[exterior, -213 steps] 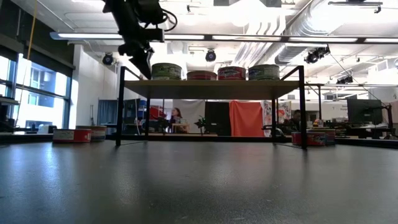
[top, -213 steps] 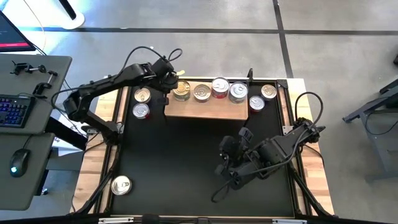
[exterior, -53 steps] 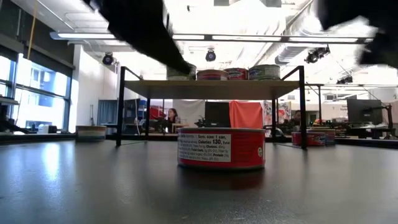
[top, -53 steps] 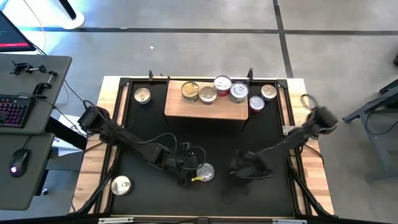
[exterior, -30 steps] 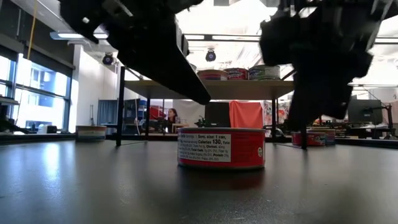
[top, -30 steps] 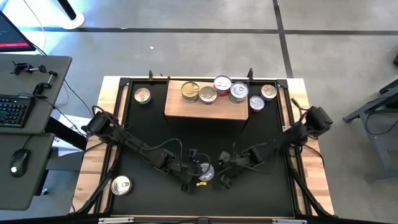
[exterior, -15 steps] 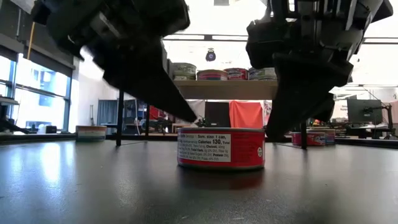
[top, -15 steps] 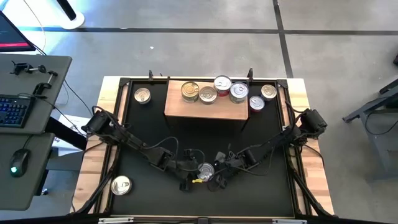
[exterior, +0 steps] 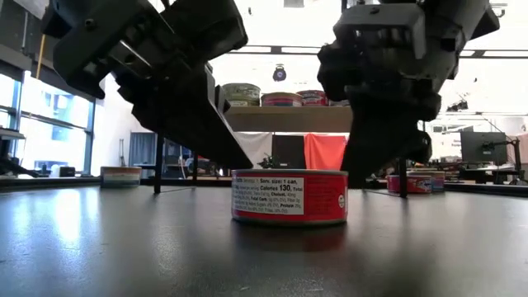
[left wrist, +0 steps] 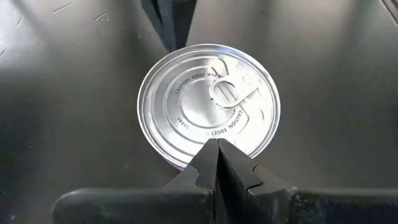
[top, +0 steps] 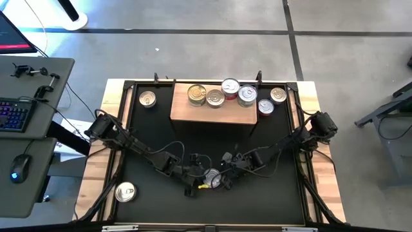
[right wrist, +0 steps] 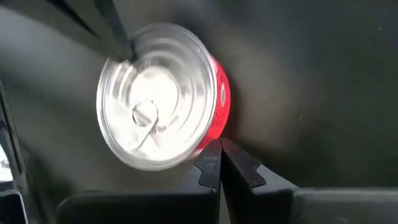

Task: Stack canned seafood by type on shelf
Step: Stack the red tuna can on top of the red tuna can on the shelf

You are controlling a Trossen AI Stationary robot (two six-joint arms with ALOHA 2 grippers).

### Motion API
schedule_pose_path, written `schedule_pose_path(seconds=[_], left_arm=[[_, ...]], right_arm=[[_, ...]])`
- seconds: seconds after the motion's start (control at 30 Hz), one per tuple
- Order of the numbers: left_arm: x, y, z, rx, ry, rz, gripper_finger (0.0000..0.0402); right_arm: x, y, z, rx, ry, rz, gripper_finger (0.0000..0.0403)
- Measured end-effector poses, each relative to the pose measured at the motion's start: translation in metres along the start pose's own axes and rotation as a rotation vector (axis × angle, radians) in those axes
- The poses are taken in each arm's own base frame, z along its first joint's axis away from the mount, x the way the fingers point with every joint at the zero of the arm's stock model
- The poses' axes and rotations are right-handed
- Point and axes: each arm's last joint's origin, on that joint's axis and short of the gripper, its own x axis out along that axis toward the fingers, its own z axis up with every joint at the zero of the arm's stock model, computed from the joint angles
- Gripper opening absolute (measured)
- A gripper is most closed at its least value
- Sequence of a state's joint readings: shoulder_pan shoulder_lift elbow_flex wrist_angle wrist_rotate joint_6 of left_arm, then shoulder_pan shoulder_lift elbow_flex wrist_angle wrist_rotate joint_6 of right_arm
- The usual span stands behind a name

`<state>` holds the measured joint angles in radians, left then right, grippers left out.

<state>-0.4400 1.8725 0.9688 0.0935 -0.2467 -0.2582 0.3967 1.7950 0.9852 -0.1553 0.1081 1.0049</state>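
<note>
Both sets of jaws are standing clenched with nothing between them: the left gripper [left wrist: 217, 149] is pressing its closed tips at one edge of the red-sided can [top: 212, 178], and the right gripper [right wrist: 219, 152] is meeting the same can from the opposite side, tips shut against its red wall. The can is sitting upright, silver lid and pull tab up, on the black mat [top: 154, 135] near the middle front of the surface, well apart from the shelf [top: 212, 113]. The shelf is carrying four cans [top: 222, 93] along its back edge; two more [top: 271, 101] are resting just beside its right end, one [top: 147, 98] to its left, and one [top: 125, 191] at the near left corner. Risk, in my judgement: with closed tips bearing on a round wall from two sides, the can could skid or spin away, or the two grippers could collide over the lid.
</note>
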Motion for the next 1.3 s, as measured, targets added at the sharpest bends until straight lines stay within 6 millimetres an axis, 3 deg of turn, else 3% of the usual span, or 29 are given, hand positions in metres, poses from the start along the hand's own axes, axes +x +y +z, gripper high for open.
schedule_pose_path(seconds=[0.27, 0.6, 0.67, 0.87, 1.03, 1.17, 1.3], left_arm=[[0.001, 0.002, -0.012, -0.049, -0.022, -0.003, 0.0000], [0.002, 0.006, -0.019, 0.048, 0.040, 0.064, 0.0000], [0.004, 0.008, -0.027, 0.061, 0.088, 0.077, 0.0000], [-0.001, 0.008, -0.026, 0.064, 0.118, 0.071, 0.0000], [-0.016, 0.015, -0.025, 0.082, 0.178, 0.120, 0.0000], [-0.040, 0.022, -0.024, 0.094, 0.240, 0.202, 0.0000], [-0.072, 0.027, -0.032, -0.042, 0.175, 0.207, 0.0000]], right_arm=[[0.000, 0.004, 0.004, 0.053, -0.003, 0.064, 0.0000], [-0.014, 0.035, 0.018, 0.019, -0.063, 0.140, 0.0000], [-0.016, 0.038, 0.022, 0.007, -0.078, 0.130, 0.0000], [-0.020, 0.042, 0.029, -0.018, -0.098, 0.139, 0.0000], [-0.025, 0.042, 0.029, -0.058, -0.098, 0.130, 0.0000], [-0.043, 0.044, 0.037, -0.108, -0.128, 0.172, 0.0000], [-0.062, 0.048, 0.051, -0.222, -0.157, 0.272, 0.0000]])
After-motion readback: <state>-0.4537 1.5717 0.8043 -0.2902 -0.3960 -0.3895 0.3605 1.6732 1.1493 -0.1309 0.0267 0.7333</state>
